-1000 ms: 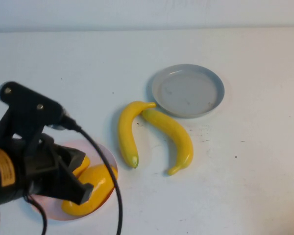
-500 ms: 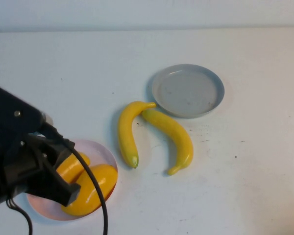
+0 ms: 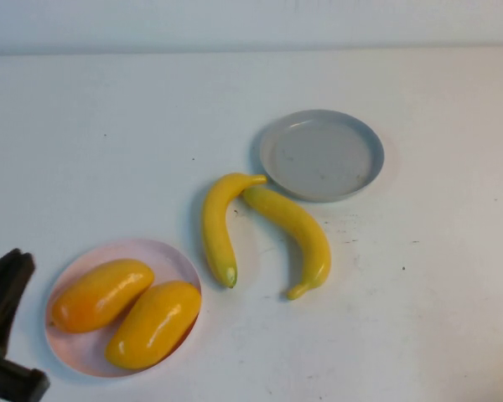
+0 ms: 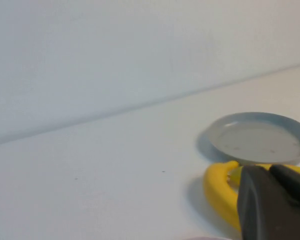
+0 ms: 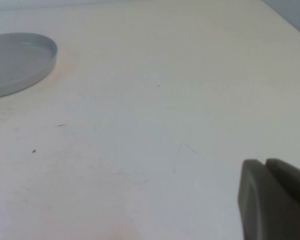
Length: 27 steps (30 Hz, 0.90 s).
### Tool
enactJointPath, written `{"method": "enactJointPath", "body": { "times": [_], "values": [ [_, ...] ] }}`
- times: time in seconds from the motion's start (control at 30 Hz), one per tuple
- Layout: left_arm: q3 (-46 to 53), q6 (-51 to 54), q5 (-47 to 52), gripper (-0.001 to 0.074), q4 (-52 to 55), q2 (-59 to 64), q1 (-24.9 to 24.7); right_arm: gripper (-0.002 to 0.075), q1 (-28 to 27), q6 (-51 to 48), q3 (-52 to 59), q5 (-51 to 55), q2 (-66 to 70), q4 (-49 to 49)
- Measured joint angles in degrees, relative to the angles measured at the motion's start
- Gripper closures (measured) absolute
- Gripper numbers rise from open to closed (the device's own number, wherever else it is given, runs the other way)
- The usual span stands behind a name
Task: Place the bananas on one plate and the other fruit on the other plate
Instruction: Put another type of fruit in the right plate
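Two mango-like fruits [image 3: 101, 295] [image 3: 153, 323] lie side by side on the pink plate [image 3: 174, 256] at the front left. Two bananas [image 3: 216, 224] [image 3: 299, 233] lie on the table between the plates, their top ends close to the grey plate [image 3: 322, 156], which holds nothing. My left gripper [image 3: 7, 289] is at the front left corner, just left of the pink plate; in the left wrist view [image 4: 271, 175] it is shut and empty, with a banana [image 4: 217, 192] and the grey plate [image 4: 257, 140] beyond it. My right gripper [image 5: 266, 167] is shut and empty, and is out of the high view.
The white table [image 3: 109, 142] ends at a pale wall along the back. The right wrist view shows bare table and the grey plate's edge [image 5: 15, 60] far off.
My left arm has pulled back from over the pink plate to the front left corner. Both oval fruits now show fully on the plate. The bananas have not moved.
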Motion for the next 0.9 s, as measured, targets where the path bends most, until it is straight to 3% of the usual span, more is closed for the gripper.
{"method": "enactJointPath", "body": {
  "times": [0.2,0.37,0.53,0.9],
  "values": [
    [5.38,-0.40,1.97,0.0737,-0.22,-14.59,10.35,0.0743,0.00,0.00,0.00,0.00,0.00,0.00],
    [9.73,-2.42,4.95,0.0738,-0.60,-23.41,15.17,0.0743,0.00,0.00,0.00,0.00,0.00,0.00],
    [13.60,-2.96,6.76,0.0738,-0.60,-27.11,15.74,0.0743,0.00,0.00,0.00,0.00,0.00,0.00],
    [13.81,-3.50,25.58,0.0738,0.02,-27.37,16.65,0.0743,0.00,0.00,0.00,0.00,0.00,0.00]
  ]
}}
